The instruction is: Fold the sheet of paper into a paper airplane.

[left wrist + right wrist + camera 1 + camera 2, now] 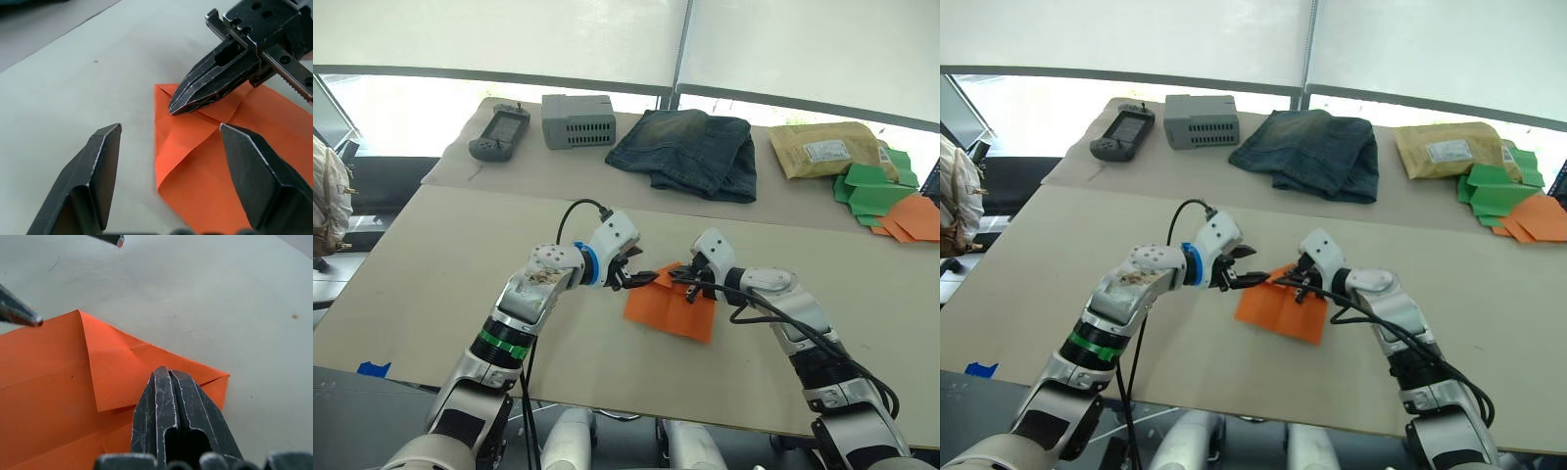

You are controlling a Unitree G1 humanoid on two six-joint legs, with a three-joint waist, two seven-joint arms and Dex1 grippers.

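The sheet of paper (672, 305) lies flat on the tabletop (431, 255), corner flap already folded over. Right claw (177, 106) is pinched closed, tip pressing that flap, probably to pin the crease. Left claw (168, 147) hangs wide open around the paper's edge.

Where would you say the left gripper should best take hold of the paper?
Probably the raised corner nearest the left gripper, approached from the robot's left. The paper lies mostly flat, and the right gripper, shut, pins its folded flap, so that free edge between the open fingers looks easiest.
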